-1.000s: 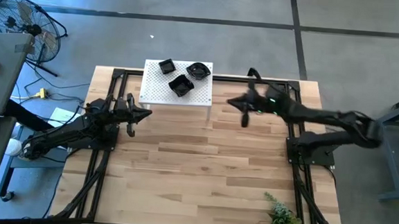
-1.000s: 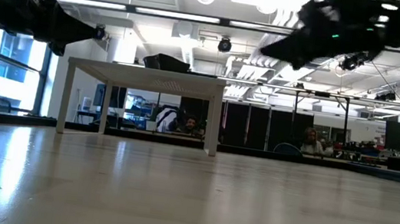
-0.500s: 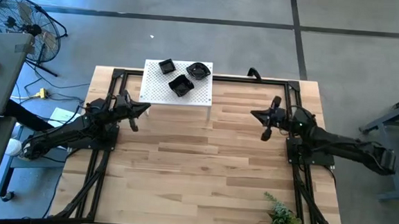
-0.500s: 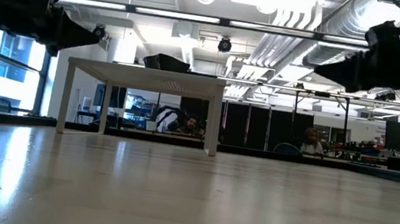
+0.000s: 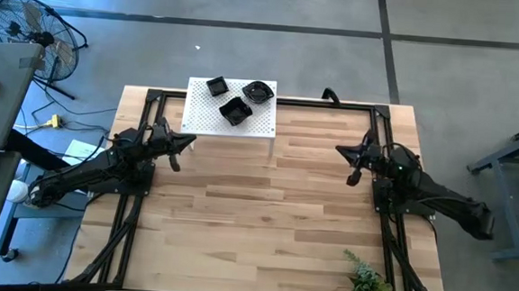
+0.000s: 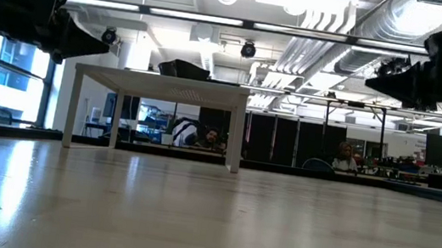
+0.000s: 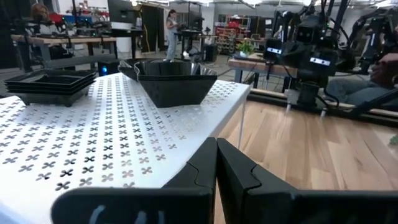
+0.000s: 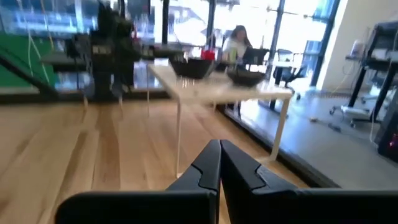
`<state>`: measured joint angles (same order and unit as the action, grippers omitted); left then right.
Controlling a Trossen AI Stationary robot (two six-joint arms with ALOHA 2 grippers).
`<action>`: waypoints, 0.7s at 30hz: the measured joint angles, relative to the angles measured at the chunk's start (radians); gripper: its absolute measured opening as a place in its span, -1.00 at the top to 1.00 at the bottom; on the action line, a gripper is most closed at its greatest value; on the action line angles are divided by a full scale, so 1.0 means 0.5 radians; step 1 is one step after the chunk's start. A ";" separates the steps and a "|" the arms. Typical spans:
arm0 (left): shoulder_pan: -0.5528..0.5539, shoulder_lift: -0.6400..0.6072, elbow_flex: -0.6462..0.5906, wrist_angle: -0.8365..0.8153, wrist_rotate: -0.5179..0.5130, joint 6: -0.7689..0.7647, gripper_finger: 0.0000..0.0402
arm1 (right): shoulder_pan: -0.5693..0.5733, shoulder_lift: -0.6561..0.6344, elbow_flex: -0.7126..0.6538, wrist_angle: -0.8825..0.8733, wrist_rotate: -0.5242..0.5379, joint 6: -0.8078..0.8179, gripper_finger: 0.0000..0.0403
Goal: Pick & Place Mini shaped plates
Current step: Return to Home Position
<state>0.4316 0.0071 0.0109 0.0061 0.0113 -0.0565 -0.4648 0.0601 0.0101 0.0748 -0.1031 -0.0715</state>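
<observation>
Wooden counter [image 5: 264,218]: plates [image 5: 234,112] stacked on white shelf [image 5: 202,119]. My right hand [image 8: 219,148] has withdrawn from it, left hand [image 7: 216,148] beside it, both clenched empty; job likely done.

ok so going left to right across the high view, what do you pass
fan → left gripper → small square plate stack → middle plate stack → rounded plate stack → right gripper
</observation>
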 joint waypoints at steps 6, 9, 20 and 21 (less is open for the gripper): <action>0.000 -0.001 0.000 0.000 0.001 0.000 1.00 | 0.013 -0.099 -0.001 -0.092 0.195 0.044 1.00; 0.000 -0.001 0.000 0.000 0.000 0.000 1.00 | 0.036 -0.100 -0.001 -0.088 0.263 0.073 1.00; 0.000 -0.001 0.000 0.000 -0.001 0.000 1.00 | 0.059 -0.083 -0.001 -0.101 0.224 0.179 0.96; 0.000 -0.001 0.000 0.000 -0.001 0.000 1.00 | 0.059 -0.084 -0.001 -0.100 0.225 0.180 0.95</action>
<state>0.4316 0.0067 0.0109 0.0059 0.0109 -0.0566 -0.4355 0.0180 0.0097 0.0246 0.0093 0.0183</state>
